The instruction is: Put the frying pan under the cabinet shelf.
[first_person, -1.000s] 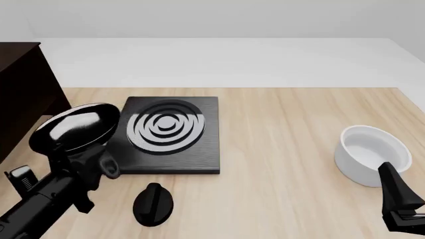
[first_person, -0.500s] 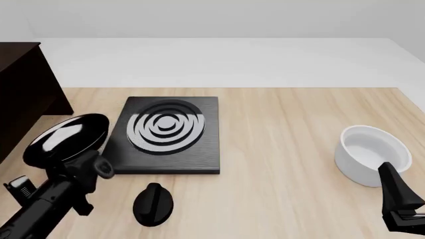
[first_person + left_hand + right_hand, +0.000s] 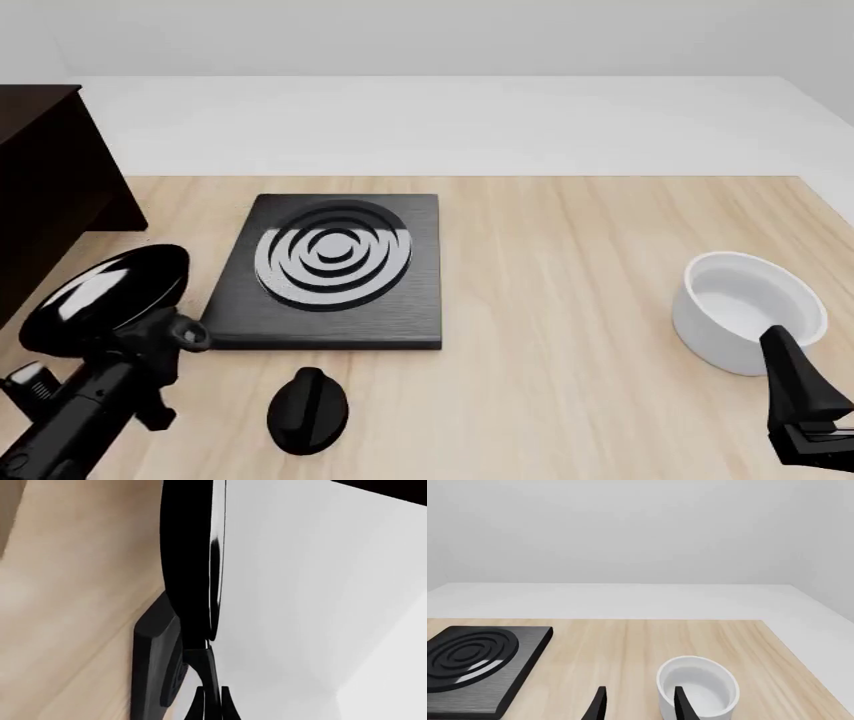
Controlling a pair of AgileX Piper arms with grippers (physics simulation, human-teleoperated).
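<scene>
The frying pan (image 3: 100, 293) is a glossy black round pan held tilted above the table's left side, just right of the cabinet shelf (image 3: 47, 190), a dark brown cabinet at the left edge. My left gripper (image 3: 155, 338) is shut on the pan's handle, which it mostly hides. In the left wrist view the pan (image 3: 190, 555) appears edge-on, its thin handle (image 3: 209, 672) running between the fingertips (image 3: 196, 707). My right gripper (image 3: 798, 395) hangs at the near right, open in its wrist view (image 3: 639, 706), with nothing between its fingers.
A square black stove plate (image 3: 336, 270) with silver rings lies left of centre, also in the right wrist view (image 3: 474, 665). A small black knob (image 3: 307, 408) sits near the front edge. A white bowl (image 3: 747, 310) stands at the right, just beyond the right fingers (image 3: 697, 685).
The left arm has carried the pan left and nearer, lower, away from the stove plate toward the cabinet. The right arm has not moved.
</scene>
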